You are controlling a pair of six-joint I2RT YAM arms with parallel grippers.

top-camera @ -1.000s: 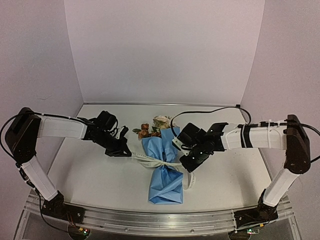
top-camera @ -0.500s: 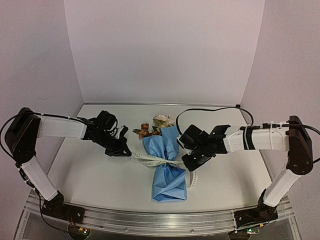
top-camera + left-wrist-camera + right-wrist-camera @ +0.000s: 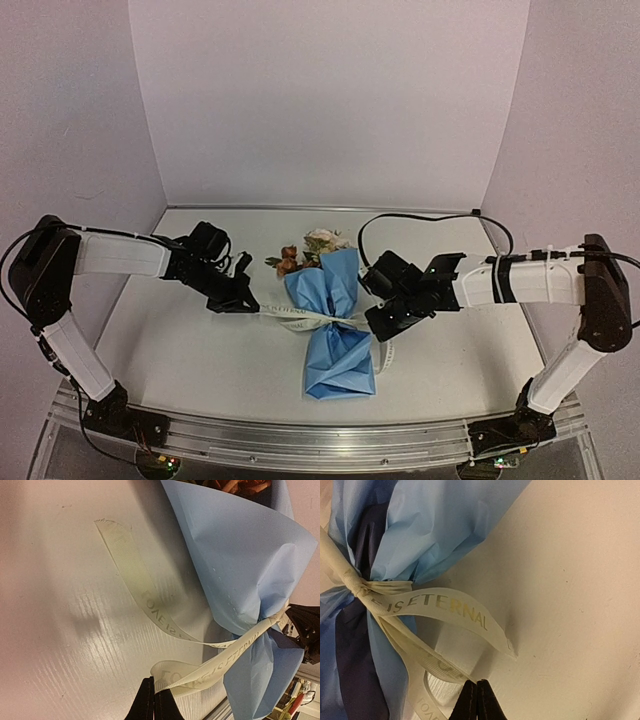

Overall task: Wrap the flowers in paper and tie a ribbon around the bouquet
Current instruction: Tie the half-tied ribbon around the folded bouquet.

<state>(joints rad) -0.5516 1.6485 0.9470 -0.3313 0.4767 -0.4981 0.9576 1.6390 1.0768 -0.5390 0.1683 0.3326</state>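
Cream ribbon [image 3: 142,587], pinched in left end effector [image 3: 153,700]

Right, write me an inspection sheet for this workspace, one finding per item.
Surface: white table, ribbon tails lying on it.
Job's things: bouquet lying flat, flowers at far end, blue paper cinched by knotted ribbon.
Clutter: nothing seen.
Pincers: left pincer shut on the ribbon; right pincer shut on the ribbon.
Cables: black cable arching over right arm.
Surroundings: plain white walls, metal rail at near edge.
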